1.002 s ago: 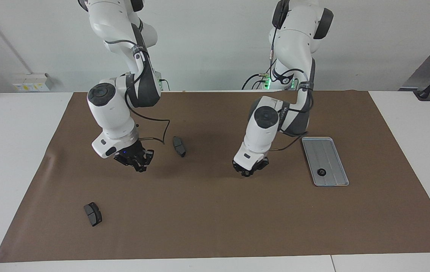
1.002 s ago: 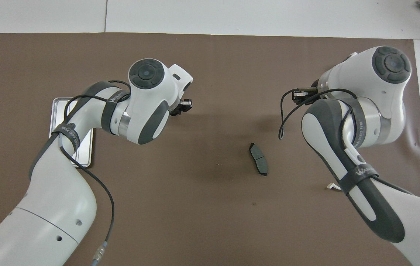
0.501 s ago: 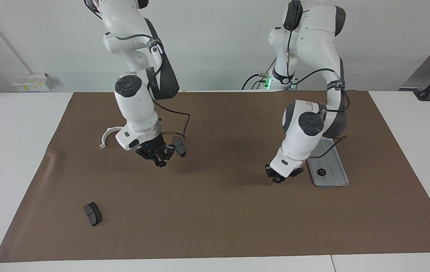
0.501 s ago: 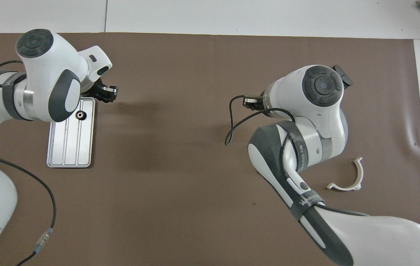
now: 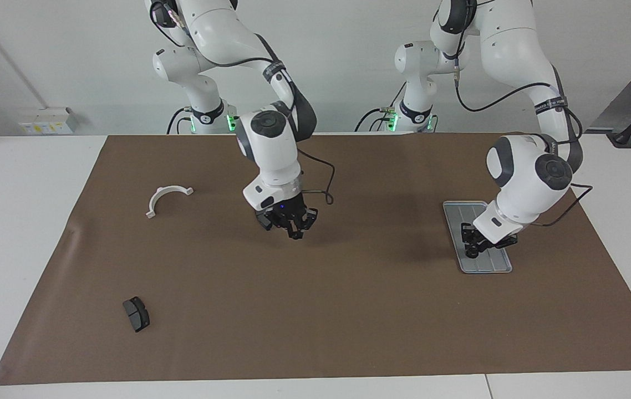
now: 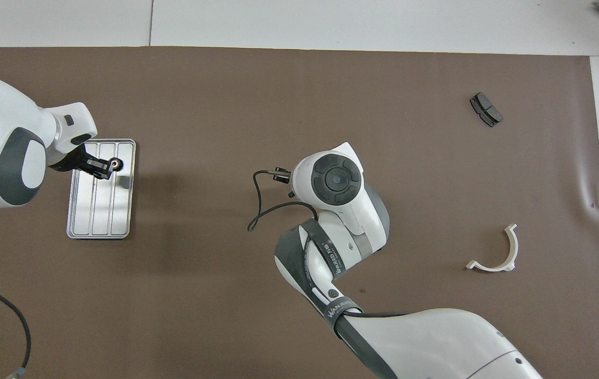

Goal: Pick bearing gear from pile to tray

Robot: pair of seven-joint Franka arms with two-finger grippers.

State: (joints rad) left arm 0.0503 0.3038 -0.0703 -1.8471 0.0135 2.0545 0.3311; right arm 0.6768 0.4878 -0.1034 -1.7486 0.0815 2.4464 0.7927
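Overhead view: left gripper [image 6: 106, 169] over the tray [image 6: 100, 221], gear [image 6: 116, 165] at its tip.
Silvery tray lies toward the left arm's end of the brown mat [image 5: 315, 310]. The left gripper's fingers are closed on something beside a small black gear; what they grip cannot be told. The right gripper [image 5: 295, 230] hangs closed on something over mid-mat. White bracket [image 5: 167, 198] and brake pad [image 5: 136, 313] lie toward the right arm's end.

White table [image 5: 21, 221], brown mat [image 5: 315, 310]: tray [image 5: 457, 209], bracket [image 5: 167, 195], brake pad [image 5: 136, 313]
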